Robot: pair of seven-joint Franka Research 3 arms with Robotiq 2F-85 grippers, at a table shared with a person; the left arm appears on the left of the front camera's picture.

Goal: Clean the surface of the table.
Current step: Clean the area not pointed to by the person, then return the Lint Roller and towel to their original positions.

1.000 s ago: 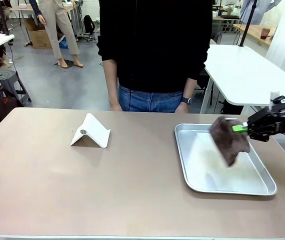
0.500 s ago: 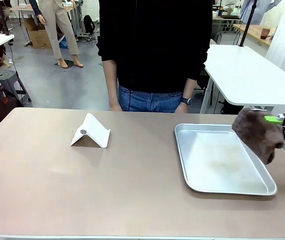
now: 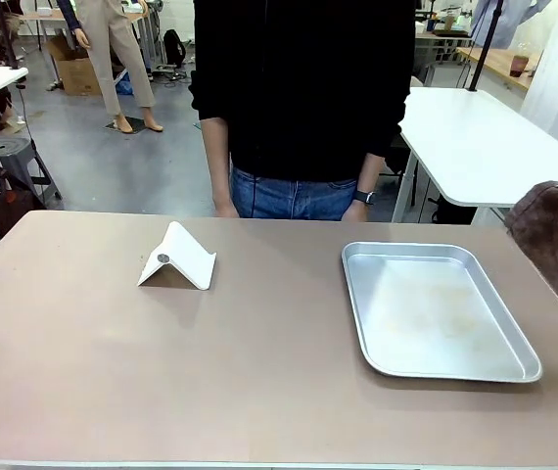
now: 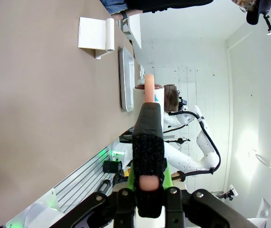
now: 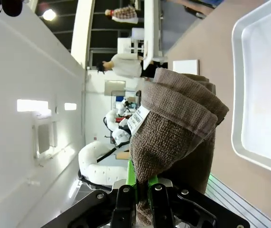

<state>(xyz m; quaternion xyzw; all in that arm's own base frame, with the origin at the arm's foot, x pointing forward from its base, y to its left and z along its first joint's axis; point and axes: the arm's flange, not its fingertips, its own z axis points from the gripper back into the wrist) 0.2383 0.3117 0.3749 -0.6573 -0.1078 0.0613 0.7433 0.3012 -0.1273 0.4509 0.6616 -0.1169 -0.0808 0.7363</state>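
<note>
Right wrist view: my right gripper [image 5: 142, 187] pinches a folded brown cloth [image 5: 173, 128], its white label showing, held in the air off the right-hand edge of the table [image 3: 259, 372]. The tan top lies wide below with no cloth on it, and the step in hand is lifting the cloth up and away past the right-hand edge. The next move calls for lowering it flat onto bare tabletop and sweeping in strokes. My left gripper [image 4: 147, 142] hangs clear of the tabletop, jaws pressed together on nothing. A shiny metal tray [image 3: 436, 313] sits empty on the right half, nearest the cloth, and a white folded stand [image 3: 176, 258] rests left of centre. Both stand in the way of a full wipe. A person [image 3: 299, 88] stands at the far edge.
</note>
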